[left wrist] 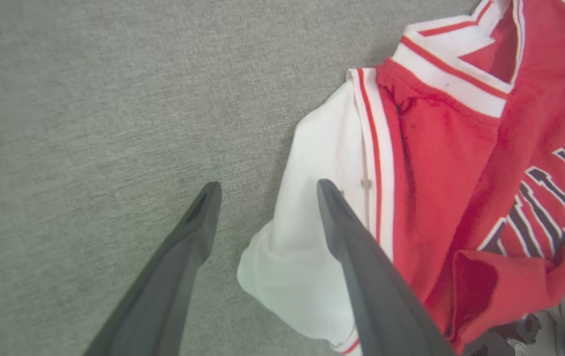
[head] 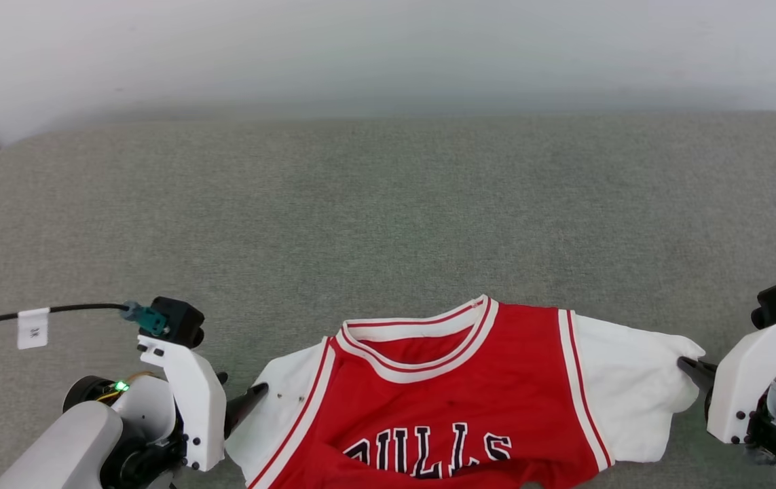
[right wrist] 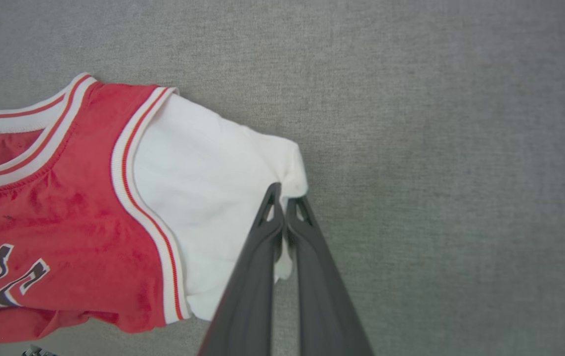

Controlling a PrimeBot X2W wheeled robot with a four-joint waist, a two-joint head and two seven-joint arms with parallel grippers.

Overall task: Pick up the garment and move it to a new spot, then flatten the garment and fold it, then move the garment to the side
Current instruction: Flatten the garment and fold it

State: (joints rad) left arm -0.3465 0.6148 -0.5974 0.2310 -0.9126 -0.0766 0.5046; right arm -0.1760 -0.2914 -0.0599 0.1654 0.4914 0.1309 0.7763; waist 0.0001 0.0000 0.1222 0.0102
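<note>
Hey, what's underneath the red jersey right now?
The garment lies on the grey fabric surface, which shows beside and beyond it. Anything directly beneath the cloth is covered, so I cannot tell.

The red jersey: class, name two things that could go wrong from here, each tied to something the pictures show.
1. The right pincer is shut on only the outer tip of the white sleeve of the jersey; a pull may slip it free.
2. The left pincer stands open, one finger over the other sleeve, one over bare cushion; pulling now could skew the jersey.
</note>
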